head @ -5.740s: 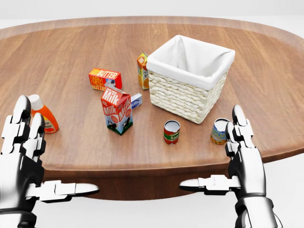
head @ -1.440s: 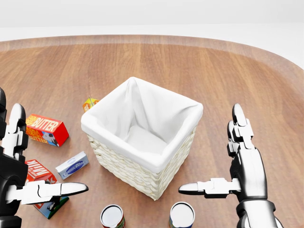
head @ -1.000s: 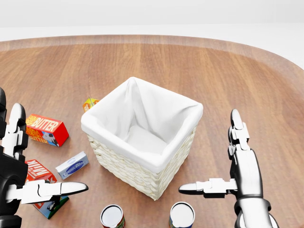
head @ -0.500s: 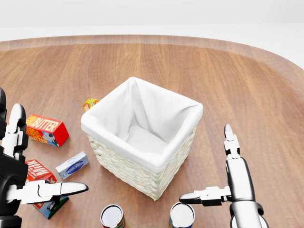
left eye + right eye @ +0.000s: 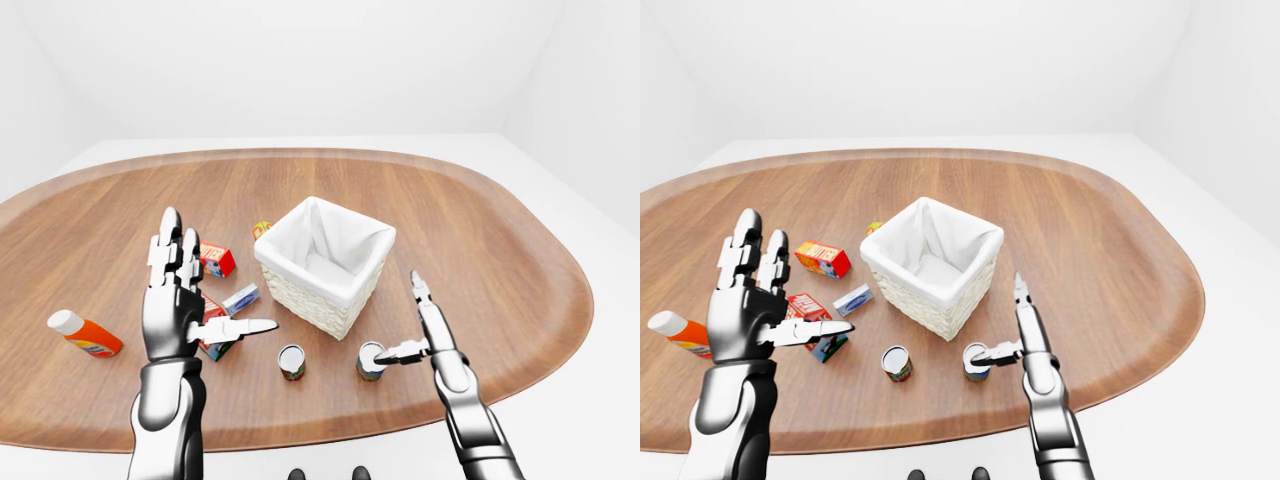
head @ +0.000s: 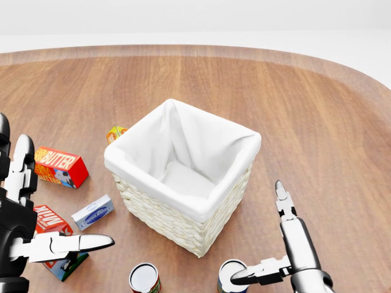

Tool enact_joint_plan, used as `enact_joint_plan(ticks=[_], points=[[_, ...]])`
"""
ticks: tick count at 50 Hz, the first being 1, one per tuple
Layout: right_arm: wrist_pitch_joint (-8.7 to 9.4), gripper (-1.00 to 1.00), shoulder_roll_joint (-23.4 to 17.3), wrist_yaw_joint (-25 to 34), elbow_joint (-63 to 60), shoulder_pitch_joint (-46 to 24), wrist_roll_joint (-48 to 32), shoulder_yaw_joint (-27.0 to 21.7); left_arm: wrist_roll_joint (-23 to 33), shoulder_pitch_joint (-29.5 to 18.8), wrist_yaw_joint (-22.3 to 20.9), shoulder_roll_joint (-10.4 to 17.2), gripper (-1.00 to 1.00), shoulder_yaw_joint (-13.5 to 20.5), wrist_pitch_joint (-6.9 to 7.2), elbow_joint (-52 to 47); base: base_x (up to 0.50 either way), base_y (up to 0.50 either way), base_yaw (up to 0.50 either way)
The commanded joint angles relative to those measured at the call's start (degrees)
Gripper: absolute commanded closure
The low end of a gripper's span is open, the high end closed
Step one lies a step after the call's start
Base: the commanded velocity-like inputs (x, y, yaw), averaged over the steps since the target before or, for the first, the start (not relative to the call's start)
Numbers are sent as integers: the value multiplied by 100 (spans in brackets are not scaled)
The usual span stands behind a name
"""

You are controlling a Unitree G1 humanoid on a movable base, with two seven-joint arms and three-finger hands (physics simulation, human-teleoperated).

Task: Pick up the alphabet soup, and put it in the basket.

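- Alphabet soup [image 5: 370, 360] upright on table [image 5: 480, 250], just below the lower corner of basket [image 6: 183, 201]; not yet gripped.
- Right hand [image 6: 293, 250] lowered and drawn in toward can over the last second; thumb at can top, contact or just above cannot be told.
- Fingers spread apart, nothing held.
- Judged: still reaching, closing round the can not due yet.
- Left hand [image 5: 175, 310] splayed wide, empty, raised left of basket.
- Red-labelled can [image 5: 291, 361] below basket, left of soup; bump risk.
- Butter box [image 6: 60, 166] left of basket, clear of path.
- Basket wall near; lift must clear rim.
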Motion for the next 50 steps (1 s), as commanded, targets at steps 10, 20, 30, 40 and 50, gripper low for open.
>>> enact_joint_plan(ticks=[10,20,30,40,50], points=[[-47,-100,-26,195,384,80,-392,140,20,16,3,-4,-100,-25,0,42,0,0,0],[-64,-100,-18,220,450,98,-529,182,16,12,0,-2,-100,-19,0,21,0,0,0],[-163,-100,-24,227,662,77,-647,230,18,5,-2,0,-100,-19,0,40,0,0,0],[-256,-100,-16,253,751,133,-778,305,23,-13,5,4,-100,-23,0,61,0,0,0],[-435,-100,-13,177,1030,106,-888,366,29,-4,1,4,-100,-34,0,65,0,0,0]])
